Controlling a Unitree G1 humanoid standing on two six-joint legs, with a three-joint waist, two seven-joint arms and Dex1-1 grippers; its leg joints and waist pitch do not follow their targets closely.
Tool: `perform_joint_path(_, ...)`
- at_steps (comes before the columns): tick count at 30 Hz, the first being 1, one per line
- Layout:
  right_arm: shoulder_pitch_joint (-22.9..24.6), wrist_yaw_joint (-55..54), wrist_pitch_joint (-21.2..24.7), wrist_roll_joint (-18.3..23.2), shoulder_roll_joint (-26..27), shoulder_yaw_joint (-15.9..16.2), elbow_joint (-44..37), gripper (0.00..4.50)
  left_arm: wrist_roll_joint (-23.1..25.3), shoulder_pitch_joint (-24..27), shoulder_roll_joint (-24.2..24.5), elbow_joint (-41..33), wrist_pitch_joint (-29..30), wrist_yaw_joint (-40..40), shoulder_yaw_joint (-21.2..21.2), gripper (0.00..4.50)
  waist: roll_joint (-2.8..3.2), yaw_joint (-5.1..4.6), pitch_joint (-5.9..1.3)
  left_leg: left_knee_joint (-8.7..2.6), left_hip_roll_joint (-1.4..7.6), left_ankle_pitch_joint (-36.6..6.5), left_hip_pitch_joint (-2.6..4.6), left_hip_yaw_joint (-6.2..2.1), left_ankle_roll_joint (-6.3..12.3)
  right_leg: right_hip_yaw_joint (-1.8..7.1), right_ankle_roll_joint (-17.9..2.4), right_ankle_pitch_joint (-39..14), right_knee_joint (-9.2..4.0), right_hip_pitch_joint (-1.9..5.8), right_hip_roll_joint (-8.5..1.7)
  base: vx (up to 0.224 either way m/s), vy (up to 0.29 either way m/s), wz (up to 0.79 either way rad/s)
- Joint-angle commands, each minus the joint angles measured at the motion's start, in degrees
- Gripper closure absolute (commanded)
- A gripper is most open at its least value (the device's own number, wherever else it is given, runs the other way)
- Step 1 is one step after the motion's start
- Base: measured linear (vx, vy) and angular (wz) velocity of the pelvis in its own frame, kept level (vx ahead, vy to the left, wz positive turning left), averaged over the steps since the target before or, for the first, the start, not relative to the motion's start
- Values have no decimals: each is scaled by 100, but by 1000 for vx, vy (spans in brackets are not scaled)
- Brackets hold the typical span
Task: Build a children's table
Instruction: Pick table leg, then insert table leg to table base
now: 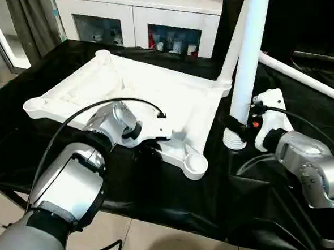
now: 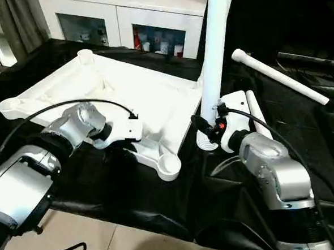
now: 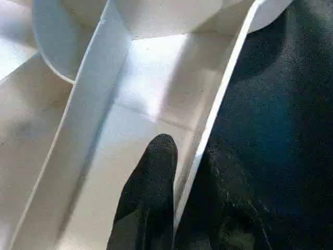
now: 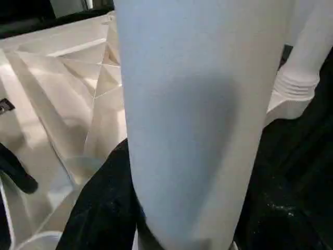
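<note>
We saw bare black worktop (image 1: 159, 188) along the near edge, open to a hand. The upturned tabletop (image 1: 171, 96) blocked the middle, an upright leg (image 1: 248, 57) and a lying leg (image 2: 277, 76) crowded the right.
</note>
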Motion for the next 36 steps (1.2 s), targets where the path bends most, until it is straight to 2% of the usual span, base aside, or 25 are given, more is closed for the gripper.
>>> perform_joint_path(1, -156, -130, -17, 95, 80, -212, 55, 259, -296, 348, -6, 117, 447, 59, 333, 394, 3, 40, -404, -370, 73, -1117, 66, -5, 59, 238, -1403, -751, -389, 363, -365, 0, 0, 0)
perform_joint_path(3, -166, -139, -16, 116, 110, -238, 84, 259, -348, 394, -10, 105, 514, 77, 424, 398, 5, 41, -404, -370, 73, -1153, 74, -2, 60, 239, -1379, -855, -404, 360, -364, 0, 0, 0)
perform_joint_path(5, -198, -163, 5, 165, 182, -266, 167, 259, -630, 523, -67, 59, 942, 120, 748, 407, -35, 40, -390, -376, 67, -1232, 76, 3, 60, 227, -1308, -1197, -433, 349, -374, 0, 0, 0)
perform_joint_path(6, -198, -163, 5, 165, 182, -266, 167, 259, -630, 523, -67, 59, 942, 120, 748, 409, -19, 49, -386, -379, 64, -1259, 70, -5, 53, 225, -1243, -1395, -454, 349, -381, 0, 0, 0)
perform_joint_path(7, -214, -170, 0, 179, 218, -264, 229, 259, -759, 621, -98, -19, 1214, 154, 899, 411, -17, 46, -379, -385, 68, -1310, 80, -2, 39, 225, -1174, -1541, -471, 331, -374, 0, 0, 0)
perform_joint_path(8, -239, -177, 0, 187, 268, -265, 307, 259, -822, 740, -128, -151, 1468, 277, 988, 415, -90, 41, -366, -393, 61, -1306, 52, -10, 42, 208, -1106, -1720, -470, 351, -386, 0, 0, 0)
perform_joint_path(9, -245, -182, 1, 188, 279, -266, 319, 259, -831, 758, -134, -174, 1496, 304, 1000, 420, -90, 41, -366, -393, 61, -1306, 52, -10, 42, 208, -1106, -1720, -470, 351, -386, 0, 0, 0)
perform_joint_path(10, -323, -241, -14, 184, 379, -251, 448, 259, -913, 972, -198, -488, 1669, 650, 1159, 424, -34, 56, -355, -401, 74, -1469, 95, -20, 16, 202, -994, -2117, -530, 301, -403, 0, 0, 0)
perform_joint_path(11, -351, -259, -36, 166, 405, -231, 491, 259, -952, 1045, -221, -603, 1584, 810, 1224, 424, -95, 38, -357, -407, 79, -1490, 83, -21, 23, 199, -995, -2118, -527, 308, -397, 0, 0, 0)
perform_joint_path(12, -359, -264, -43, 161, 413, -225, 504, 259, -964, 1068, -229, -638, 1558, 860, 1243, 431, -76, 47, -361, -416, 78, -1498, 76, -34, 15, 190, -961, -2178, -528, 316, -398, 0, 0, 0)
perform_joint_path(13, -396, -290, -88, 129, 452, -196, 574, 259, -1020, 1206, -273, -859, 1439, 1166, 1353, 435, -78, 38, -362, -421, 92, -1567, 92, -35, 7, 193, -927, -2239, -546, 292, -401, 0, 0, 0)
perform_joint_path(15, -407, -304, -109, 112, 467, -188, 600, 259, -1034, 1283, -290, -965, 1350, 1289, 1385, 443, -74, 33, -352, -425, 86, -1627, 101, -32, 8, 190, -871, -2313, -566, 275, -386, 0, 0, 0)
perform_joint_path(16, -413, -313, -138, 100, 478, -198, 617, 259, -967, 1558, -253, -1333, 903, 1314, 1309, 447, -93, 34, -346, -436, 75, -1649, 90, -39, 21, 187, -719, -2517, -596, 275, -387, 0, 0, 0)
perform_joint_path(17, -416, -312, -145, 98, 479, -203, 621, 259, -935, 1660, -231, -1486, 788, 1285, 1273, 447, -92, 23, -349, -462, 69, -1557, 42, -52, 4, 181, -602, -2598, -594, 305, -392, 0, 0, 0)
perform_joint_path(19, -419, -306, -172, 80, 473, -204, 629, 259, -930, 1834, -197, -1751, 606, 1153, 1228, 449, -94, 19, -350, -447, 69, -1608, 82, -33, -7, 188, -488, -2754, -624, 253, -388, 0, 0, 0)
perform_joint_path(21, -425, -291, -192, 74, 477, -208, 634, 259, -949, 1999, -162, -2001, 519, 1013, 1196, 450, -103, 25, -352, -443, 72, -1589, 107, -26, 4, 200, -496, -2738, -623, 229, -390, 0, 0, 0)
perform_joint_path(23, -444, -186, -244, 85, 472, -175, 634, 259, -986, 2225, -107, -2360, 647, 1002, 1184, 450, -100, 28, -363, -447, 80, -1424, 91, -10, 26, 212, -553, -2481, -585, 228, -378, 0, 0, 0)
perform_joint_path(27, -492, 43, -297, 130, 425, -81, 643, 259, -1138, 2294, -103, -2459, 701, 950, 1286, 450, -94, 24, -367, -451, 72, -1332, 74, 1, 54, 210, -575, -2321, -567, 240, -361, 0, 0, 0)
perform_joint_path(28, -547, 223, -308, 137, 369, 26, 691, 259, -1252, 2337, -97, -2550, 778, 892, 1366, 450, -113, 15, -374, -453, 80, -1315, 72, -1, 51, 209, -597, -2243, -549, 245, -362, 0, 0, 0)
perform_joint_path(29, -614, 359, -326, 117, 334, 129, 780, 259, -1299, 2357, -96, -2605, 817, 923, 1434, 450, -98, 14, -371, -458, 84, -1301, 64, -3, 55, 210, -621, -2200, -543, 248, -364, 0, 0, 0)
perform_joint_path(30, -628, 384, -330, 113, 328, 147, 801, 259, -1307, 2362, -97, -2617, 826, 926, 1447, 450, -128, 10, -373, -447, 86, -1306, 73, 5, 62, 208, -643, -2189, -543, 239, -366, 0, 0, 0)
perform_joint_path(31, -674, 443, -355, 78, 315, 209, 879, 259, -1319, 2364, -102, -2622, 846, 944, 1480, 450, -103, 14, -375, -444, 84, -1291, 78, 9, 66, 213, -670, -2158, -536, 234, -367, 0, 0, 0)
perform_joint_path(34, -842, 532, -537, -58, 340, 307, 1199, 259, -1353, 2360, -135, -2626, 946, 993, 1545, 450, -118, 12, -368, -449, 87, -1296, 77, 12, 61, 219, -658, -2171, -540, 229, -371, 0, 0, 0)
perform_joint_path(36, -937, 554, -701, -131, 396, 313, 1441, 259, -1427, 2367, -169, -2663, 1008, 951, 1596, 450, -103, 0, -365, -447, 80, -1311, 78, 15, 45, 219, -669, -2218, -550, 222, -372, 0, 0, 0)
